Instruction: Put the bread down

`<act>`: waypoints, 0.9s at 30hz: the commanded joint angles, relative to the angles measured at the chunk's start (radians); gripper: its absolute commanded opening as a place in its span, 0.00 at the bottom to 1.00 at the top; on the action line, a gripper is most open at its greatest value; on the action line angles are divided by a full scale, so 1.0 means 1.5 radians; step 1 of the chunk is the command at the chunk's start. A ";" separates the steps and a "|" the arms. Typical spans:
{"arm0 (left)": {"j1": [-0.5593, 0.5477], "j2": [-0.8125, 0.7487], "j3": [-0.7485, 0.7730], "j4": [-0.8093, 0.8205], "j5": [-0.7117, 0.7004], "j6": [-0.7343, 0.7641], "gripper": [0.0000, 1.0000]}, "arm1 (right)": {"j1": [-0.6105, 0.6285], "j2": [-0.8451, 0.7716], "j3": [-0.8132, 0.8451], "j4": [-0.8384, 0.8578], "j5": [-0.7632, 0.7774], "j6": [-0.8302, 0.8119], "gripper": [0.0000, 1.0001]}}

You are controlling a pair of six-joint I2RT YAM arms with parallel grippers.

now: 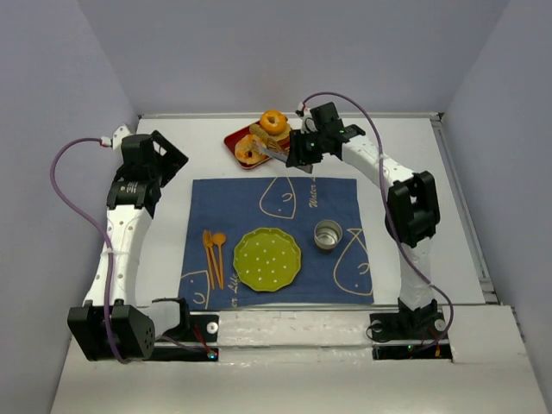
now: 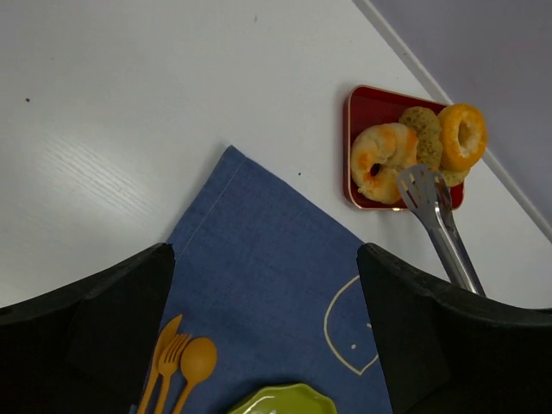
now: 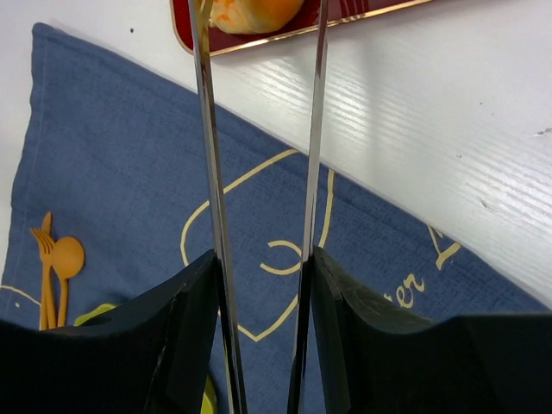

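The bread point(image 1: 246, 151), a golden-orange ring with cream patches, lies on the red tray point(image 1: 231, 138) at the back. It also shows in the left wrist view point(image 2: 384, 159) and at the top of the right wrist view point(image 3: 254, 13). My right gripper point(image 1: 297, 153) point(image 3: 263, 267) is shut on metal tongs point(image 3: 211, 172) point(image 2: 435, 216). The tong arms are spread, with their tips at the bread on the tray. My left gripper point(image 1: 171, 159) point(image 2: 263, 259) is open and empty above the placemat's far left corner. The green plate point(image 1: 267, 259) is on the placemat.
A bright orange ring point(image 1: 273, 121) and flat brown bread pieces point(image 2: 423, 129) share the tray. The blue placemat point(image 1: 276, 198) also holds orange cutlery point(image 1: 213, 254) and a metal cup point(image 1: 328, 234). Walls enclose the table.
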 commanded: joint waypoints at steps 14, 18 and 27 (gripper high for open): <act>-0.001 -0.021 -0.013 -0.014 -0.034 0.035 0.99 | 0.022 0.034 0.040 0.004 0.023 0.016 0.48; -0.001 -0.008 -0.011 -0.015 -0.031 0.036 0.99 | 0.028 0.049 0.049 -0.002 0.002 0.020 0.48; -0.001 -0.015 -0.019 -0.015 -0.039 0.036 0.99 | 0.040 0.061 0.054 -0.018 0.016 0.029 0.40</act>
